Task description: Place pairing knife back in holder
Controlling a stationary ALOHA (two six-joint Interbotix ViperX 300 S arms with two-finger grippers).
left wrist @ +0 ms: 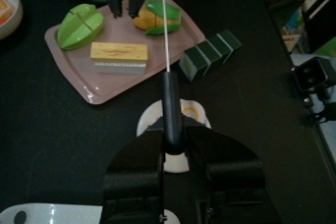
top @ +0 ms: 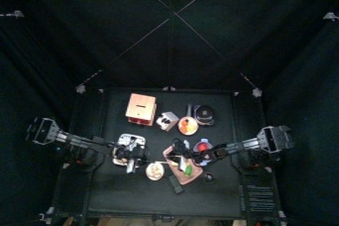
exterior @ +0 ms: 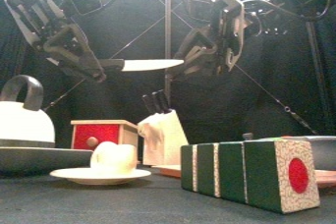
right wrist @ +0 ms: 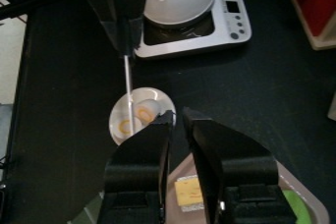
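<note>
**Visitor:** While the arm holds it up like that, how much of the job would you call done?

**Technician:** Roughly half, in my judgement. The left gripper point(left wrist: 168, 159) is pinching the paring knife point(exterior: 147, 65) by its dark handle. The front view shows the blade level in the air, tip toward 3 o'clock, well above the worktop point(exterior: 144, 200). Pickup is complete; insertion is not yet done.

**Visitor:** Where is the holder?

**Technician:** The knife block point(exterior: 163, 135) stands near the middle of the worktop, below the raised blade and just beside the pink tray point(left wrist: 86, 83). Black handles already project from it. In the left wrist view the blade points toward that tray, which carries toy food pieces. What remains: turn the tip down, line it up with a free slot, lower it, release.

**Visitor:** And the other arm?

**Technician:** The right gripper point(right wrist: 179, 120) hangs above the worktop at about 3 o'clock from the blade tip. Its jaws are partly open and hold nothing.

**Visitor:** Any labels worth noting?

**Technician:** None legible. The heating base point(right wrist: 197, 33) under the white kettle point(exterior: 24, 118) has a small control panel at one corner, but the markings are too small to read. The striped green block point(exterior: 252, 173) bears only a red disc on its end face, no lettering. No brand is visible on the kettle.
</note>
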